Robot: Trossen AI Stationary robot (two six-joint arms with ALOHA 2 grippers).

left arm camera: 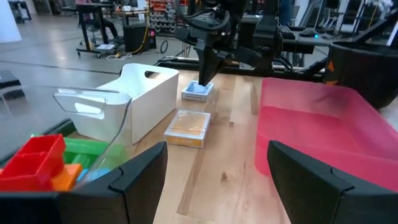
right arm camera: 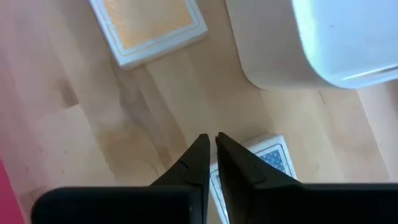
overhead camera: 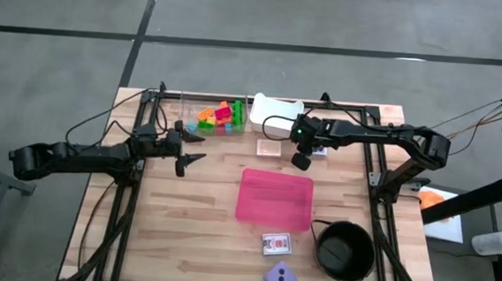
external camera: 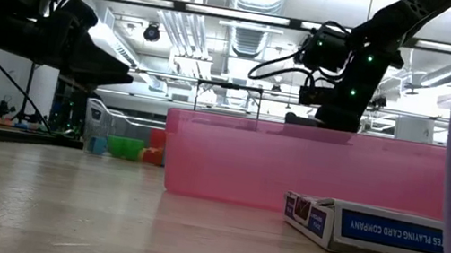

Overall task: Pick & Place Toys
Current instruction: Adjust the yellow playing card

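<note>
above the blue card box (right arm camera: 264, 163), the right gripper (right arm camera: 210, 163) is pinched shut, empty; it should be reopened before descending.

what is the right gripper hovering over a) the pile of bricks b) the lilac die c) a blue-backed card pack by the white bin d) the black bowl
c: the right gripper, fingers shut, points down at the blue card pack on the wood beside the white bin; the high view places it there too.
</note>
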